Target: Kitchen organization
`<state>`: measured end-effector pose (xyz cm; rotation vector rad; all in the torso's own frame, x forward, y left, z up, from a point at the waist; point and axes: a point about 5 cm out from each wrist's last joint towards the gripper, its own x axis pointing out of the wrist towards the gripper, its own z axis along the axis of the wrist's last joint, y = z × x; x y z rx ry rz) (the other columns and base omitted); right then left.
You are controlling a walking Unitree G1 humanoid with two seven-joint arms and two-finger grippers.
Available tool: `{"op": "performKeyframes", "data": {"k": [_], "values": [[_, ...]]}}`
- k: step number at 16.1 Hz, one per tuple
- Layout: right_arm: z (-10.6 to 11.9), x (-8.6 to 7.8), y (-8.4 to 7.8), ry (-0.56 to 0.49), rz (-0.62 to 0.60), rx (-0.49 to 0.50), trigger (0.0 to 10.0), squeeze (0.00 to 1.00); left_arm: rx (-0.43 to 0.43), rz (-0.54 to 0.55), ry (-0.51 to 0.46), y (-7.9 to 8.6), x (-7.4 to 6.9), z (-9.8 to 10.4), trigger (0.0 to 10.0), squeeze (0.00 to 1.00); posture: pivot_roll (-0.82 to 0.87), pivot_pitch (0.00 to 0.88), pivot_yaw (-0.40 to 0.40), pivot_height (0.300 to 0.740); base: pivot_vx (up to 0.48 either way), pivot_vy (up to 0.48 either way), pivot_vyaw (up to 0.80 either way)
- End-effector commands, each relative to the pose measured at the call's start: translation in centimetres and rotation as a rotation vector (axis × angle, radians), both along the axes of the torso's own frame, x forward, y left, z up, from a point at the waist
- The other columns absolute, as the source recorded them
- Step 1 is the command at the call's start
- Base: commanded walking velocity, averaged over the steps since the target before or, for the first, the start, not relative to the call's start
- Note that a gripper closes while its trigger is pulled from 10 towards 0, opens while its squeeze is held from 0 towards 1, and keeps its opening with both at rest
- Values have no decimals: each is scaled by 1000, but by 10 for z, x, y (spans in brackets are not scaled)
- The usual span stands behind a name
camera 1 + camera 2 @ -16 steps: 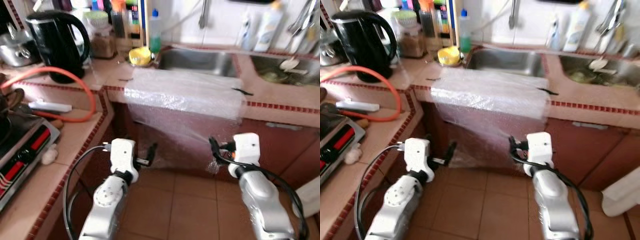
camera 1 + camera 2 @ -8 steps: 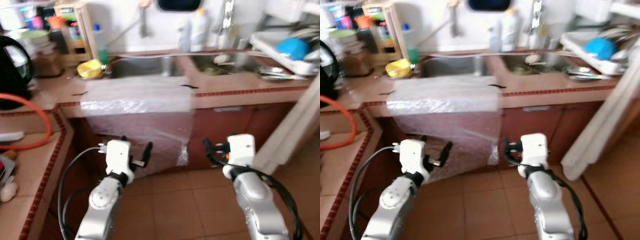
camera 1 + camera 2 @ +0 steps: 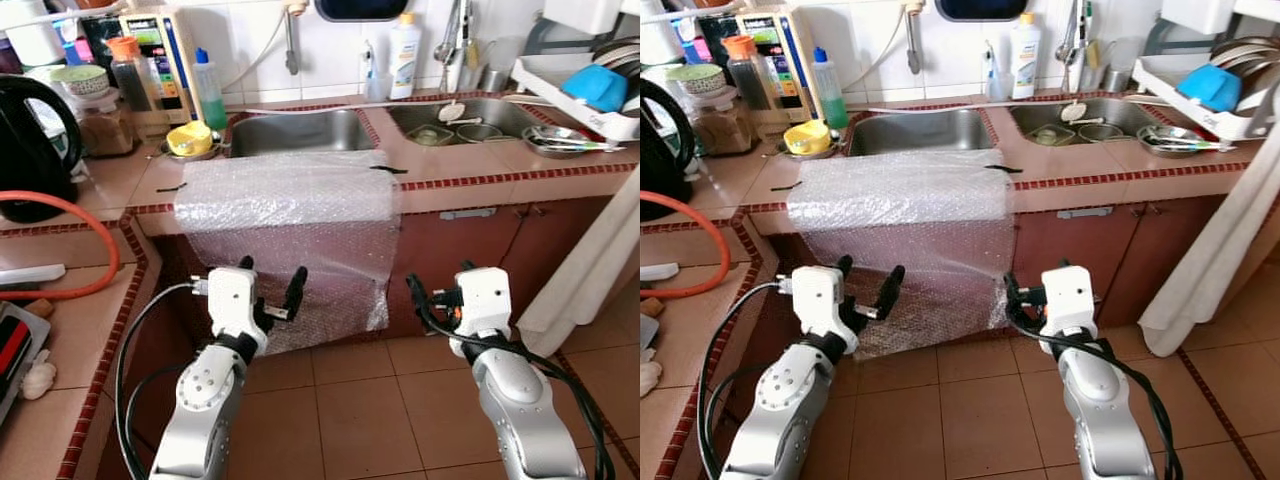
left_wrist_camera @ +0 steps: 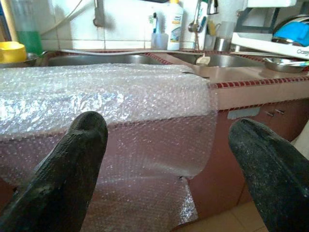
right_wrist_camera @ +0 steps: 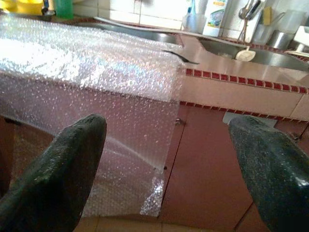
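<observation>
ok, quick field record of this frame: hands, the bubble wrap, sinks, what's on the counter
left hand: open, empty, low in front of the hanging wrap
right hand: open, empty, beside the wrap's lower right corner
bubble wrap: draped over the counter edge before the left sink, hanging down the cabinet front
sinks: left sink; right sink holds dishes
counter, robot's left: black kettle, orange hose, yellow cup

Kitchen counter, colours and patterns noted.
Clear bubble wrap (image 3: 290, 200), dotted with small bubbles, is seen over a pink countertop (image 3: 470, 165) edged in red-and-white tile. Red-brown cabinets (image 3: 460, 250), terracotta floor tiles (image 3: 350, 400), black kettle (image 3: 25, 150), orange hose (image 3: 75, 210), yellow cup (image 3: 188, 138), blue bowl (image 3: 595, 85) are recorded.
</observation>
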<state>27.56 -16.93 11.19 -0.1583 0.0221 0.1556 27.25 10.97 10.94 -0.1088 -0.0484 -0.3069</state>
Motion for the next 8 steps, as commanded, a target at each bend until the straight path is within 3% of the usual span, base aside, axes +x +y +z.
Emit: {"op": "performKeyframes", "data": {"k": [1, 5, 8], "values": [[9, 0, 1, -41, 3, -5, 10000, 0, 4, 10, 8, 4, 0, -1, 10000, 0, -244, 7, 74, 740, 0, 0, 0], [10, -5, -3, -53, -30, -33, 10000, 0, 18, 27, 28, 9, -3, -6, 10000, 0, -244, 13, 75, 740, 0, 0, 0], [15, -9, -21, -92, -158, -77, 10000, 0, 81, 133, 28, 24, -2, -10, 10000, 0, -247, 15, 77, 740, 0, 0, 0]]}}
